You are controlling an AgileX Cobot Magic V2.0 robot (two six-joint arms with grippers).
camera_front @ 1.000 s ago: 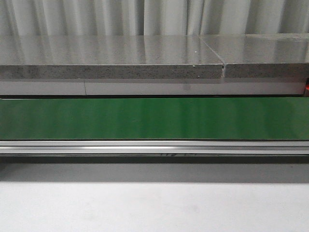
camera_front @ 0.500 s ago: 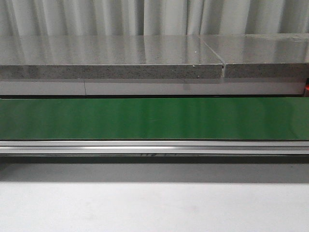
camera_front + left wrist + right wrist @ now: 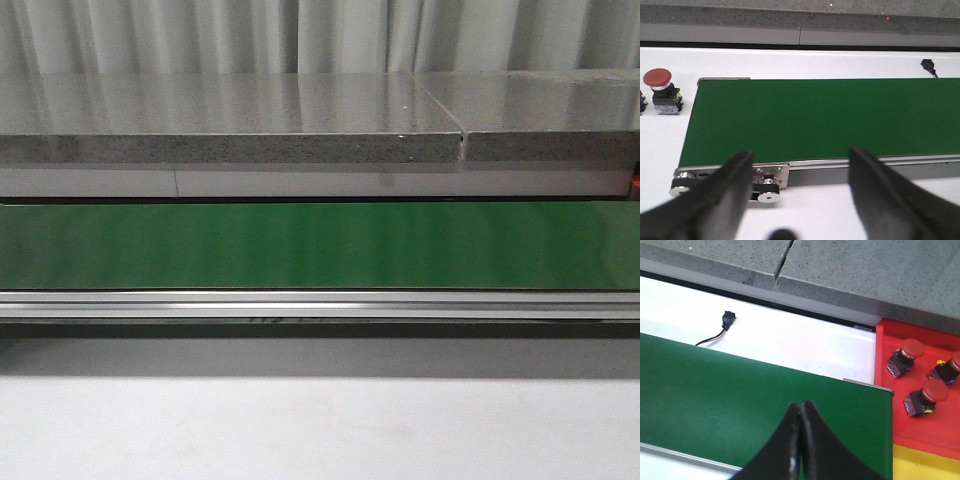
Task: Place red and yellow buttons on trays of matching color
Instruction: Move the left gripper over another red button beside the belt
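Basically green belt on white table, grey slab + curtain behind (bg); left gripper fingers apart, right gripper fingers together, holding nothing.

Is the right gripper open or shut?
Shut: the right gripper's fingers touch along their length, with nothing between them.

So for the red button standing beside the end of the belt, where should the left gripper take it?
Grip the red button by its blocky dark body below the mushroom cap, descending from above with the open left gripper; it stands upright, and the domed cap offers no flat sides.
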